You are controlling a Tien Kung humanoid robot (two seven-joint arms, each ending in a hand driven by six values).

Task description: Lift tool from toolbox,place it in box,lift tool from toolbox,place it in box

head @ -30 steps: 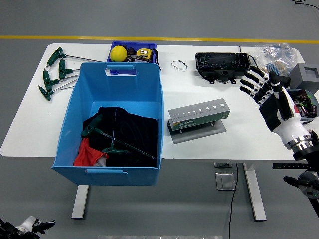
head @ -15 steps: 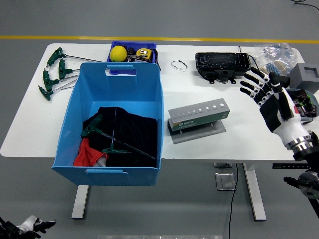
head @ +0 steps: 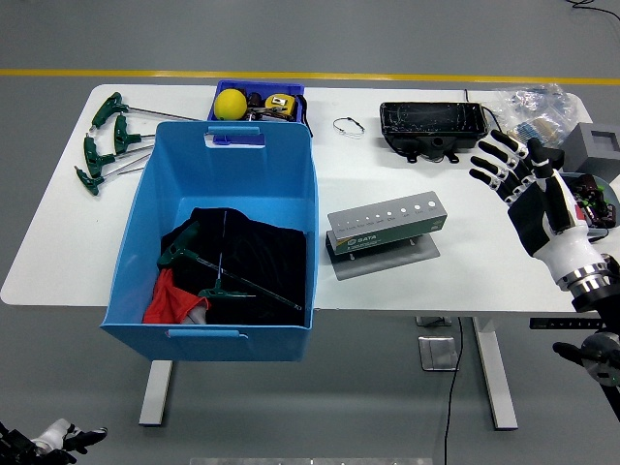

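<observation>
Over at the right end of the white table (head: 407,291), the right hand (head: 528,189) hangs with all five fingers fanned wide and nothing in it. Compared with a second ago it's barely budged, just drifted a touch toward the right edge and a bit up the table, fingers spread the same way. It sits near the black tray (head: 432,121) and well apart from the grey tool holder (head: 385,230) in the middle. The big blue box (head: 219,232) hasn't moved at all: two green-handled T wrenches (head: 208,266) lie inside it on top of black and red cloth. More green-handled wrenches (head: 105,145) are laid out on the table just left of the box, same spots as before. Behind the box is a small blue bin (head: 260,100) with a yellow ball (head: 230,103) in it. The left hand (head: 58,439) is way down in the bottom left corner, below the table; can't tell what its fingers are doing.
</observation>
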